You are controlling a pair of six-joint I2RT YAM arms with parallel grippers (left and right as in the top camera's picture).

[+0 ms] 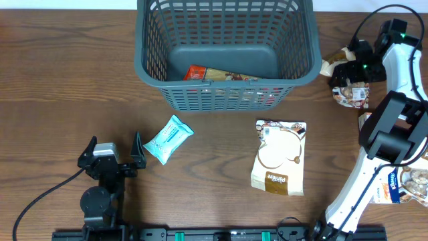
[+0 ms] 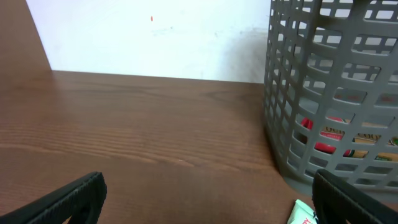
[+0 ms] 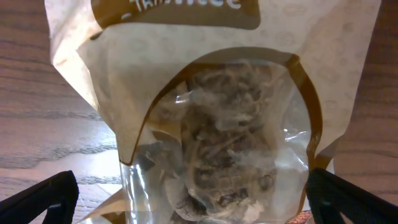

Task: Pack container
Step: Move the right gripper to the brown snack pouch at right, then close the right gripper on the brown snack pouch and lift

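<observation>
The container is a dark grey lattice basket at the back middle, with a red and brown snack pack lying inside. It also shows in the left wrist view. My right gripper is open at the far right, low over a beige and brown snack pouch. In the right wrist view its fingers straddle that pouch. My left gripper is open and empty at the front left. A teal pack lies just right of it, its corner in view.
A larger white and brown pouch lies flat in front of the basket, right of centre. More snack packs sit at the right edge, partly behind my right arm. A white wall stands beyond the table's far edge.
</observation>
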